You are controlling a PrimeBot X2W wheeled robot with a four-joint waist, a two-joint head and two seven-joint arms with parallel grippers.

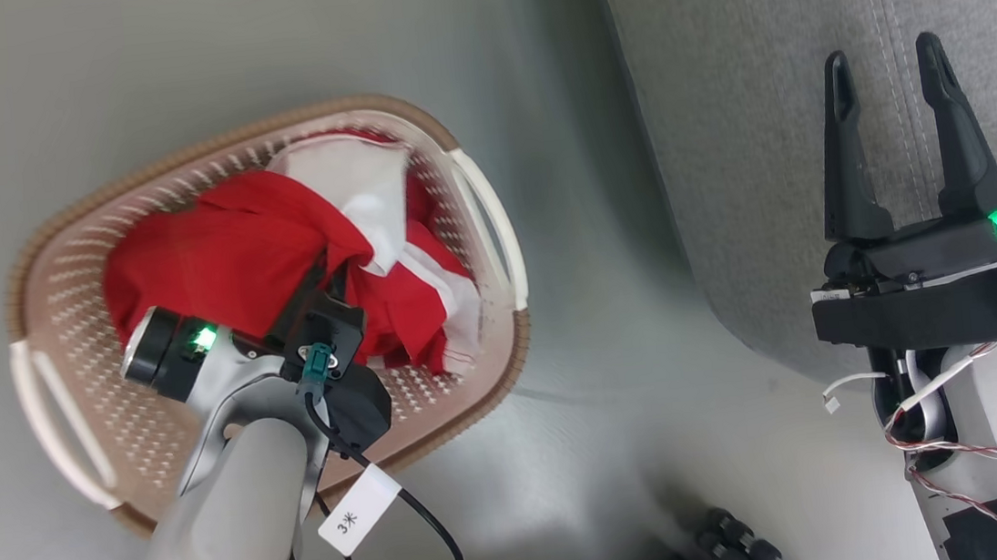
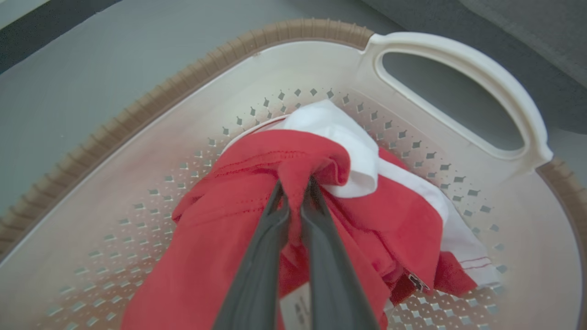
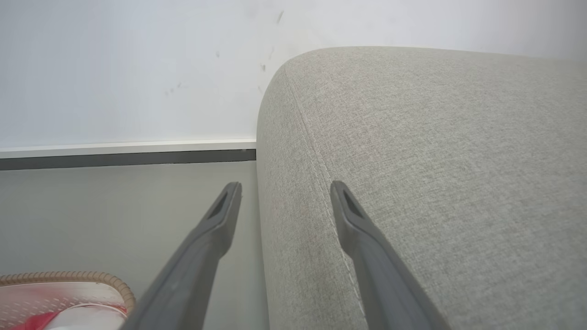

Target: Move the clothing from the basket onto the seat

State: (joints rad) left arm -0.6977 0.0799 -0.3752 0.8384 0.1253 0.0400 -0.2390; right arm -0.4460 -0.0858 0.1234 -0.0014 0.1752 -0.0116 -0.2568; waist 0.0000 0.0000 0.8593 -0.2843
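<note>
The cream basket [image 1: 61, 295] with a brown rim stands on the grey floor at the left and holds crumpled red and white clothing [image 1: 212, 253]. My left gripper [image 1: 330, 264] reaches down into it. In the left wrist view its jaws are shut on a bunched fold of the red clothing [image 2: 238, 201], at the left gripper [image 2: 295, 185] tips. The grey fabric seat [image 1: 765, 108] lies at the right. My right gripper [image 1: 888, 64] hovers over the seat's edge, open with nothing between its fingers [image 3: 227, 201].
The basket's white handle [image 1: 488, 217] faces the seat, with a strip of grey floor between them. A white wall and skirting board [image 3: 128, 151] run behind the seat [image 3: 435, 160]. A dark ribbed part [image 1: 744, 549] sits low on the floor in the head view.
</note>
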